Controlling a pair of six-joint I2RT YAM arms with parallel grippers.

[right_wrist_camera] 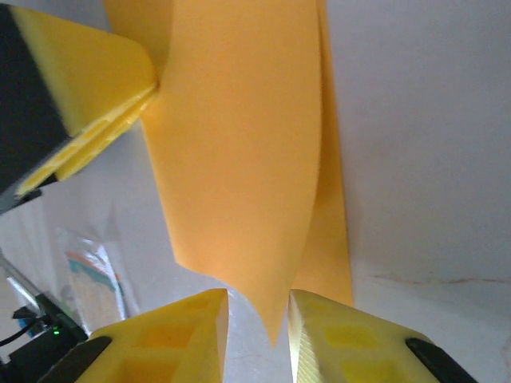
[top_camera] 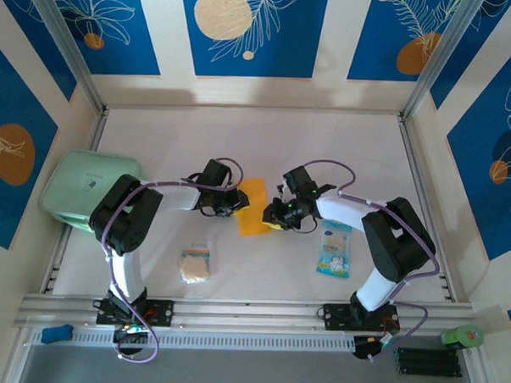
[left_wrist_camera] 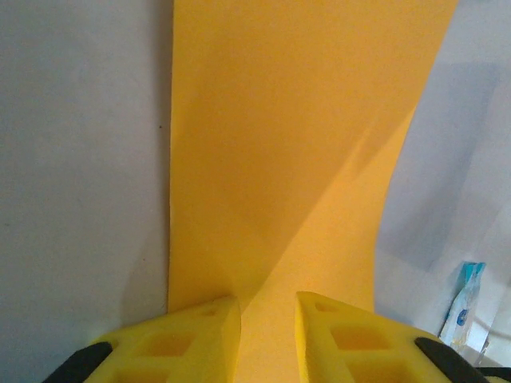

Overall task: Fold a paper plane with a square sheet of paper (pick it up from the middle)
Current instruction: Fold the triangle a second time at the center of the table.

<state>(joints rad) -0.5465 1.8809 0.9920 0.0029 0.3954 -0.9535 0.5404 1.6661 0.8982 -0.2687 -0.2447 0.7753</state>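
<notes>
In the lower middle of the top view, a spongy square [top_camera: 195,263] and a printed packet [top_camera: 333,250] lie on the counter [top_camera: 325,152]. Just above, at centre frame, the square sheet of paper [top_camera: 255,206] curls between the arms. The left gripper [top_camera: 235,202] has its jaws part open over the sheet, while the right gripper [top_camera: 276,214] has its jaws slightly spread around a drooping corner.

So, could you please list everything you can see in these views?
square sheet of paper: one, orange-yellow, table centre, partly lifted between the hands
packet: one, light-blue and white, right of centre
spongy square: one, beige-yellow, near left
container: one, pale green, left edge
blue object: one, front rail, left
green object: one, front rail, right
table: one, white
left hand: one, yellow fingers, apart over the sheet
right hand: one, yellow fingers, apart around the sheet's tip
</notes>
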